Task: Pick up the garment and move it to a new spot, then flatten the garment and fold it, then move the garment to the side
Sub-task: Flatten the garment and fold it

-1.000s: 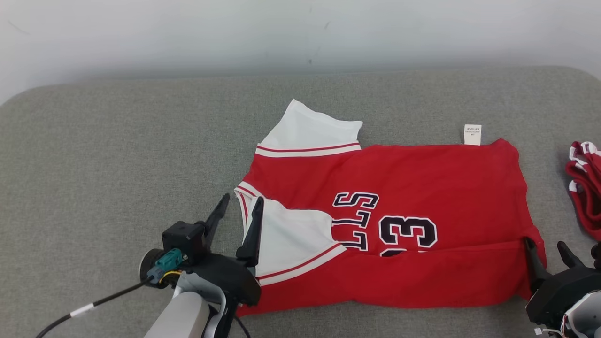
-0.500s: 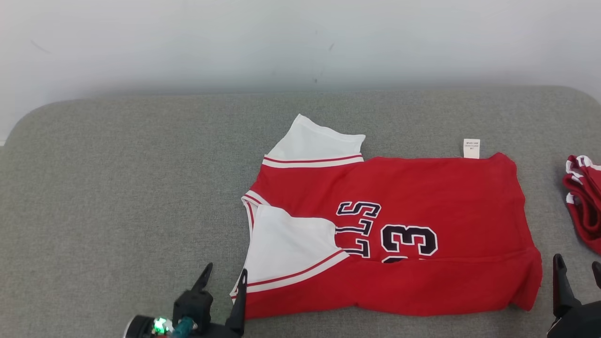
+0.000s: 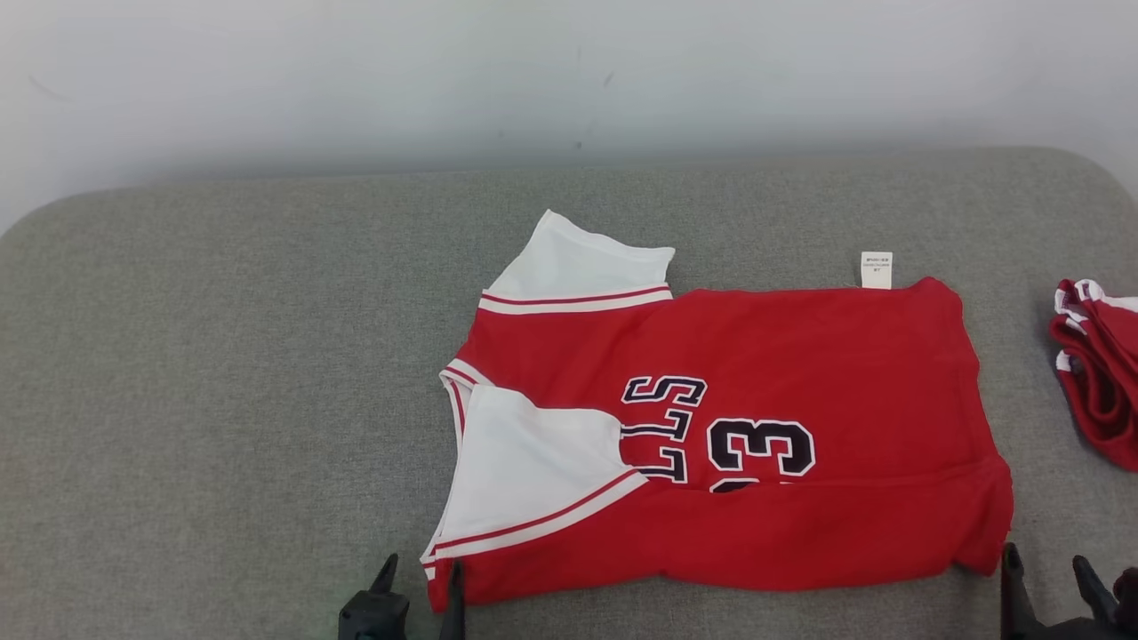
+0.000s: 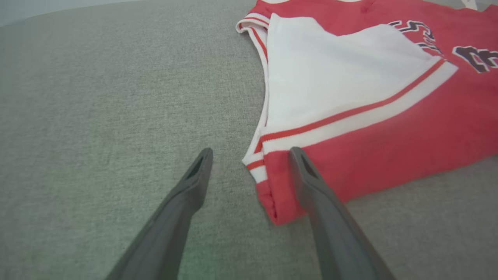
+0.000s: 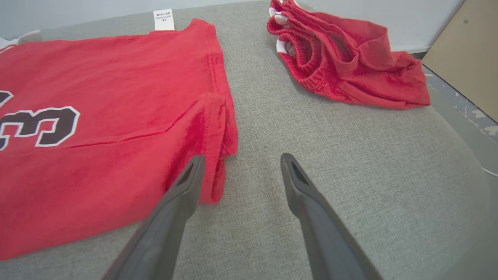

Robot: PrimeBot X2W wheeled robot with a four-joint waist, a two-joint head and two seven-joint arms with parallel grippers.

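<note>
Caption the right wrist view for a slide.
Open right pincer at the hem corner of the partly folded red jersey; a crumpled red garment lies apart on the grey fabric surface.

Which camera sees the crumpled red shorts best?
The right wrist view: the red shorts lie whole, bunched up, near its top. The head view catches just a piece at its right edge. The left wrist view faces the jersey instead.
</note>
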